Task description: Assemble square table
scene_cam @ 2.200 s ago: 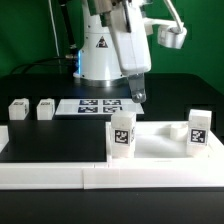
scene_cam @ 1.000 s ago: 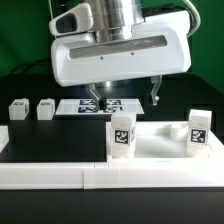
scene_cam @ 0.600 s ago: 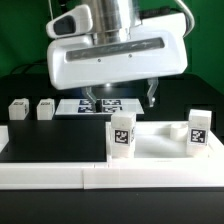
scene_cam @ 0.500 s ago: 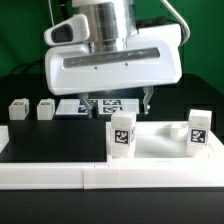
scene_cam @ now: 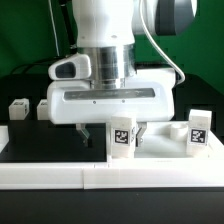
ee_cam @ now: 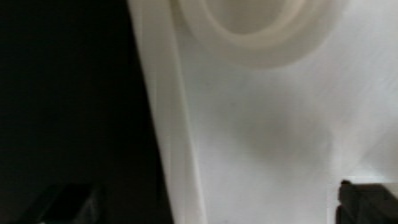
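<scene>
Along the bottom of the exterior frame runs the border rail [scene_cam: 60, 178], which is no part of the build. Just behind it, in the lower right, the slab [scene_cam: 160, 148] of the square table lies flat on the black table [scene_cam: 50, 145]. The first leg [scene_cam: 121, 135] stands upright at the slab's near corner towards frame centre, and the second leg [scene_cam: 198, 131] stands upright at the right edge of the frame. Both look seated at corners, though whether they are screwed home cannot be told. A round socket [scene_cam: 178, 127] between them and a little further back shows bare, so at least one corner awaits a leg. The gripper [scene_cam: 112, 133] hangs low at frame centre over the slab's left edge, its jaws spread wide. In the wrist view both fingertips [ee_cam: 63, 205] sit at the lower corners with the slab's white edge and another empty socket [ee_cam: 267, 25] between them, touching nothing, so it is open and holds no part. Further back, at the middle left, the third leg [scene_cam: 17, 108] and fourth leg [scene_cam: 45, 107] sit loose, well apart from the slab. By my reading the work is about half done: two legs placed, two to fetch and fit, and the slab itself perhaps about to be gripped
</scene>
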Robot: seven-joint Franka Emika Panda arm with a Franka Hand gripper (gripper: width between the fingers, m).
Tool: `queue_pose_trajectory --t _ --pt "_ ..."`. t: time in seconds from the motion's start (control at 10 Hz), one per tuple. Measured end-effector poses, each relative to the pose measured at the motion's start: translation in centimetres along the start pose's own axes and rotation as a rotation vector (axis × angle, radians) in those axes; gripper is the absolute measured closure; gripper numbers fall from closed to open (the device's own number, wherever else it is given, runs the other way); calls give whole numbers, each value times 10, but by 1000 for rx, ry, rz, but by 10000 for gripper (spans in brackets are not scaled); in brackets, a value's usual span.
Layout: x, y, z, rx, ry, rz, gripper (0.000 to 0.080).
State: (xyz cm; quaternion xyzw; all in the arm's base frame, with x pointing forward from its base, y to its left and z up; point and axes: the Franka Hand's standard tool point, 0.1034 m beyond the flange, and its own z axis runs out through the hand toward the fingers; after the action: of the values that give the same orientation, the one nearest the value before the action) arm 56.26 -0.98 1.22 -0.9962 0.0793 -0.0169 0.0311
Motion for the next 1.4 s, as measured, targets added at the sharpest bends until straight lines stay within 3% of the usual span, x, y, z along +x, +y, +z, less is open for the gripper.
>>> queue_pose_trajectory --t 0.3,0.5,0.6,0.7,0.8,1.4 --pt "-2 1 3 -2 -5 1 150" --pt "-2 1 3 -2 -6 1 405" --pt "-2 1 3 -2 -6 1 405" --pt "-2 2 3 -2 -5 2 587" --pt "-1 5 3 -6 -5 3 719" --pt "-2 7 3 -14 -7 -12 741"
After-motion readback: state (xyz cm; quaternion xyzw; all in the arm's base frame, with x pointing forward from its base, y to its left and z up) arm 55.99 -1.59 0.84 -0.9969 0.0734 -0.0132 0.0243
